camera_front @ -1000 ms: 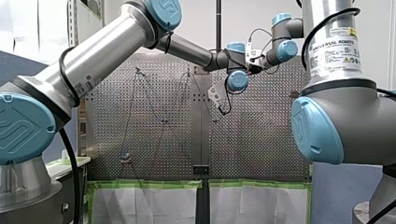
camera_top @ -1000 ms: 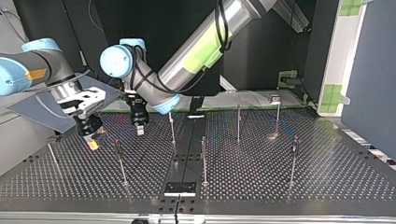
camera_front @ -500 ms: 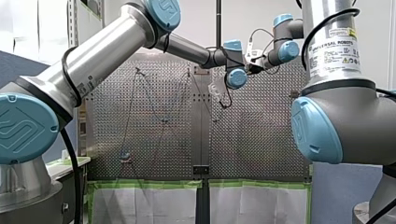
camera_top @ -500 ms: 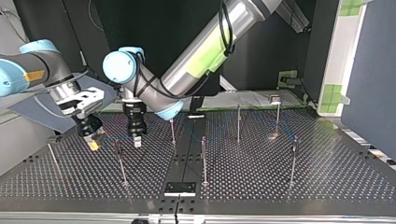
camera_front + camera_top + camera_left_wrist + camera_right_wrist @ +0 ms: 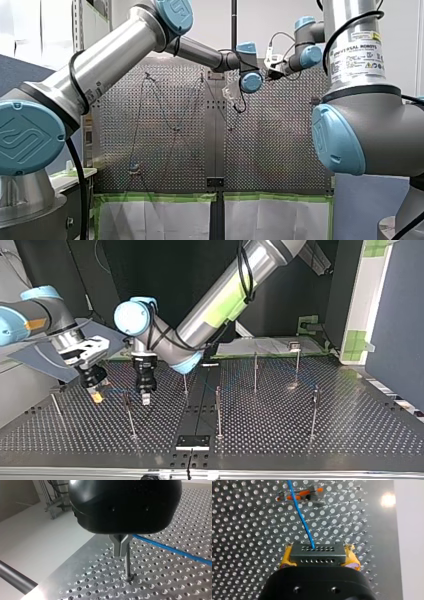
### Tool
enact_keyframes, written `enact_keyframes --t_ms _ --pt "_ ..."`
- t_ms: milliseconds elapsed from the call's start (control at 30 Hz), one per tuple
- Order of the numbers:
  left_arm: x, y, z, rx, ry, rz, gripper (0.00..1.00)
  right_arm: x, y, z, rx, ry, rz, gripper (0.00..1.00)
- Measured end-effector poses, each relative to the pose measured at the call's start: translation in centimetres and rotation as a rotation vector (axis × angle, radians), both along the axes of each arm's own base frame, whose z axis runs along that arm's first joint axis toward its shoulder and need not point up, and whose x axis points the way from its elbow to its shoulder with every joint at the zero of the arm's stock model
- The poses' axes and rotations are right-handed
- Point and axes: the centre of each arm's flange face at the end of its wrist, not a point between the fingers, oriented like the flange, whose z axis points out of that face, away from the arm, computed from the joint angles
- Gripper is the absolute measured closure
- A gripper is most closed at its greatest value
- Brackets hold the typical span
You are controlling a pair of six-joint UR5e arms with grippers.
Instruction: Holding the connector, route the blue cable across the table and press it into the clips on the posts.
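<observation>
Two risks: my right gripper [image 5: 319,556], clamped on the connector [image 5: 317,552], could overtighten the blue cable [image 5: 299,515]. My left gripper [image 5: 121,554], fingers [image 5: 117,547] together, could strike the post [image 5: 128,565].

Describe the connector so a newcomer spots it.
Over the perforated table, at the top view's left, find my right pincer. Between its yellow pads sits the connector: a grey block with two hole rows, where the blue cable ends.

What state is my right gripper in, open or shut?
Shut on the grey rectangular connector: in the right wrist view, my right gripper's yellow-padded fingers clamp both its ends.
</observation>
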Motion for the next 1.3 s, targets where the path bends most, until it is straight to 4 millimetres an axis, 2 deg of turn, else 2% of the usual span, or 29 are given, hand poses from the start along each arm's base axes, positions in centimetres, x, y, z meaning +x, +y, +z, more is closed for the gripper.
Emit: enact_keyframes --t_ms 233,467,800,867,1000,1067,1100,1133,1167,1200,1267,1300 --pt "1.6 0.6 0.2 -0.003 -0.033 -0.023 1.0 0.1 -1.2 -0.7 0.002 0.0 0.006 1.0" --pt "3.0 1.8 0.2 0.008 -0.037 -0.012 1.0 0.3 -1.9 1.0 -0.025 -0.021 0.012 1.0" --pt "3.0 2.1 -0.2 0.046 -0.014 -0.005 1.0 0.4 -2.2 1.8 -0.031 -0.04 0.016 1.0" --pt "2.5 1.6 -0.2 0.046 -0.014 -0.012 1.0 1.2 -1.8 1.9 -0.033 -0.038 0.029 1.0" --pt "2.3 1.4 -0.2 0.046 -0.014 -0.016 1.0 1.3 -1.7 1.8 -0.033 -0.037 0.031 1.0" --pt "2.3 1.4 -0.2 0.046 -0.014 -0.017 0.75 1.3 -1.7 1.8 -0.032 -0.037 0.031 1.0" --pt "2.3 1.4 -0.2 0.046 -0.014 -0.016 0.75 1.3 -1.7 1.8 -0.032 -0.037 0.031 1.0" --pt "2.3 1.4 -0.2 0.046 -0.014 -0.017 0.59 1.3 -1.7 1.8 -0.032 -0.037 0.031 1.0" --pt "2.3 1.4 -0.2 0.046 -0.014 -0.017 0.33 1.3 -1.7 1.8 -0.032 -0.037 0.031 1.0" --pt "2.3 1.4 -0.2 0.046 -0.014 -0.017 0.33 1.3 -1.7 1.8 -0.032 -0.037 0.031 1.0" --pt "2.3 1.4 -0.2 0.046 -0.014 -0.017 0.0 1.3 -1.7 1.8 -0.032 -0.037 0.031 1.0" --pt "2.3 1.4 -0.2 0.046 -0.014 -0.017 0.0 1.3 -1.7 1.8 -0.032 -0.037 0.031 1.0"
